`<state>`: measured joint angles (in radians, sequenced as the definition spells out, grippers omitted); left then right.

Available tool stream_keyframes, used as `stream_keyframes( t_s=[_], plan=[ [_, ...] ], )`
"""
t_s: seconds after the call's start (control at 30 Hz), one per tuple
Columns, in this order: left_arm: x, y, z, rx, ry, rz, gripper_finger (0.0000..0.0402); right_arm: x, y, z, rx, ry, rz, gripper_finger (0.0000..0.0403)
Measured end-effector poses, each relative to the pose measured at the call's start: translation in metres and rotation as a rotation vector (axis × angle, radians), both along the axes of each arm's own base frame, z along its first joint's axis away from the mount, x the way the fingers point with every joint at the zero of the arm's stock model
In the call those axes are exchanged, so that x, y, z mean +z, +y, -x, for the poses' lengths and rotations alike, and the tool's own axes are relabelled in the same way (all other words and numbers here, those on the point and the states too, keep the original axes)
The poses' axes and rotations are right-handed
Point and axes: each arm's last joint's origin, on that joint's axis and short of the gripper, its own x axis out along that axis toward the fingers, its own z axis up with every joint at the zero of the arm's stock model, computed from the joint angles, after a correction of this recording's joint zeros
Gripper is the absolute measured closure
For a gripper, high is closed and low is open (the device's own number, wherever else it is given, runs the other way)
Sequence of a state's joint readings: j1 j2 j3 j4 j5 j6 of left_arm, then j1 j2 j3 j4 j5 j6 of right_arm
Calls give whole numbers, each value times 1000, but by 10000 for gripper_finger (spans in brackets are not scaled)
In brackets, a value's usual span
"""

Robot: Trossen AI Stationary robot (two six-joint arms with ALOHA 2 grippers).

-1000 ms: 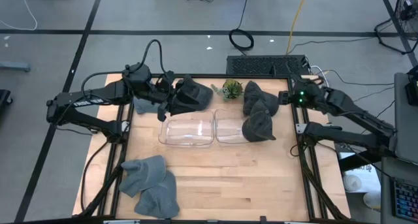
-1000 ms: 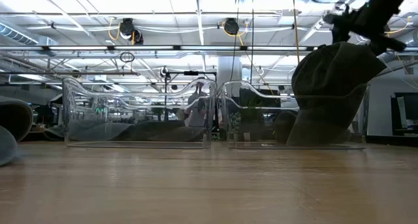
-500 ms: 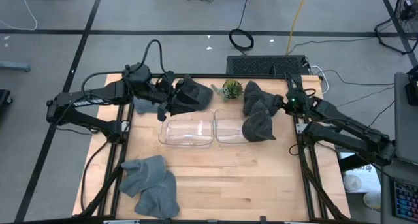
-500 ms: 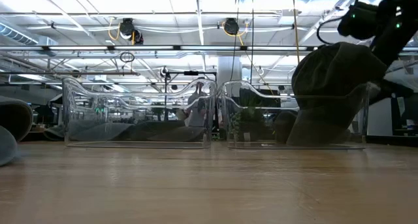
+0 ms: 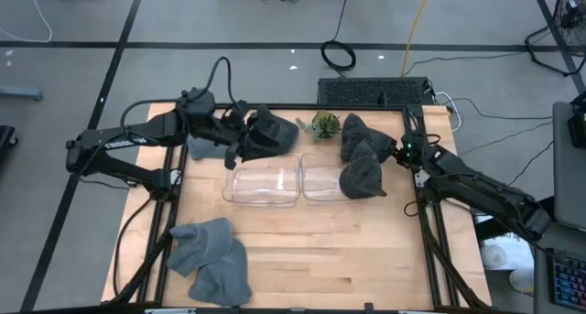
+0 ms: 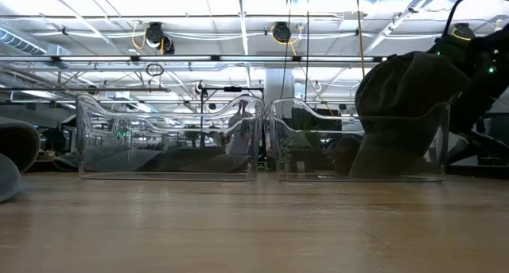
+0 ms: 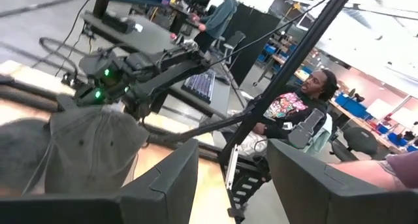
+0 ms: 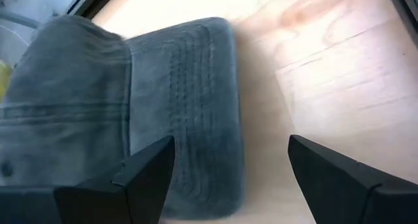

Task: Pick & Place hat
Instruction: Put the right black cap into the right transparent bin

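A dark hat (image 5: 270,134) lies at the far edge of the table, by my left gripper (image 5: 244,138). That gripper is open, and in its wrist view nothing shows between the fingers (image 7: 232,181). Two dark hats (image 5: 362,137) are stacked at the far right. My open right gripper (image 5: 397,152) hangs just above one hat's stitched brim (image 8: 189,106), with one finger on either side (image 8: 228,178). Another dark hat (image 5: 363,178) sits in the right end of the right clear bin (image 5: 320,181) and rises above its rim (image 6: 406,98). In the high view my left gripper stands at the left edge of the dark hat (image 5: 252,140), coming level from the table's left. Whether its open fingers touch the hat, I cannot tell; the high view hides the spot and the wrist view looks over it.
An empty clear bin (image 5: 263,184) sits left of the right bin. Grey hats (image 5: 212,259) are piled at the near left, and one grey hat (image 5: 201,149) lies under my left arm. A small plant (image 5: 325,124) stands at the far edge. A black frame (image 5: 423,213) lines the table.
My right gripper has come almost straight down, onto the stack of dark hats. Its fingers have stayed open. My left arm and the hats have kept still.
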<state>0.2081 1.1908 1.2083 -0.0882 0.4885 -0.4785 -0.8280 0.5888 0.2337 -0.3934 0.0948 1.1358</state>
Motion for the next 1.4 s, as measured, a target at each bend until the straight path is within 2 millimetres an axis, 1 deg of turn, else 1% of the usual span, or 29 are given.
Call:
stream_keyframes(
  t_s=[0.1,0.23,0.37,0.47,0.6,0.9,1.0,1.07,1.17,1.27,1.3,1.4],
  plan=[
    [1,0,0,0,-7,0,210,-8,-2,0,18,-29,33,113],
    [1,0,0,0,-4,1,210,-13,-6,0,4,-94,98,116],
    [1,0,0,1,-3,14,210,-13,-9,2,-21,-134,138,121],
    [1,0,0,2,0,20,210,-11,-11,1,0,-146,169,127],
    [1,0,0,2,0,20,210,-8,-11,-1,45,-172,190,142],
    [1,0,0,2,-2,22,211,-13,-11,-2,49,-144,153,188],
    [1,0,0,3,-1,26,210,-15,-12,-2,48,-132,137,215],
    [1,0,0,3,-1,26,211,-16,-12,-2,46,-127,127,244],
    [1,0,0,3,-1,26,211,-16,-13,-3,44,-129,131,304],
    [1,0,0,3,-1,26,211,-14,-13,-3,40,-140,141,373],
    [1,0,0,3,-1,25,211,-13,-14,-4,44,-147,151,385],
    [1,0,0,3,-5,13,211,-12,-14,-4,46,-159,154,393]
  ],
)
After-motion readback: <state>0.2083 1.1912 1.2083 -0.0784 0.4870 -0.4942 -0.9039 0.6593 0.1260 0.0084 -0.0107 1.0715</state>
